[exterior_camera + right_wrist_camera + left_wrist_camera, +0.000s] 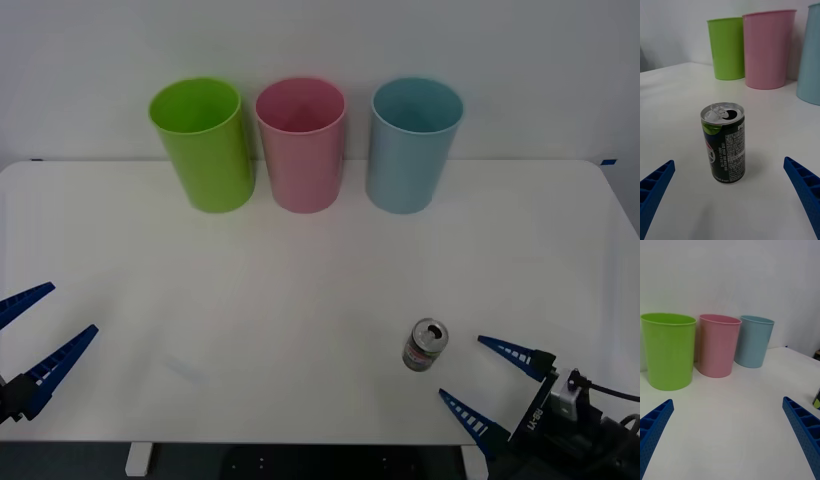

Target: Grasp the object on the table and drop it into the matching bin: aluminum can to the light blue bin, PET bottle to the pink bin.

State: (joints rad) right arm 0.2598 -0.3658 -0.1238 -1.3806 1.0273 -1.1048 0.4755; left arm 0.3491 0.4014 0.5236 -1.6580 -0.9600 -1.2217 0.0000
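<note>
The right gripper [480,378] sits low over the near right part of the large white rectangular table [300,300], its two blue ribbed fingers [512,354] spread wide and holding nothing. Just ahead of its fingertips, toward the robot's left of them and not yet between them, stands the small silver aluminium drink can [425,345] with a dark label and an opened pull-tab top; it is upright on the tabletop and touches neither finger. From the right wrist camera the can [723,144] stands centred in front of the open jaws, with one blue finger [655,187] at each lower corner and clear white surface on both sides of it. Well beyond the right gripper, along the far edge of the table against the wall, three tall tapered plastic cup-shaped bins stand upright in a row: the light blue bin [412,145] is the nearest to this gripper's line, the pink bin [300,145] stands just beside it in the middle, and the lime green bin [205,145] is farthest across. The left gripper [35,335] rests at the near left edge of the table, fingers likewise spread and empty, far from the can and facing the row of bins.
</note>
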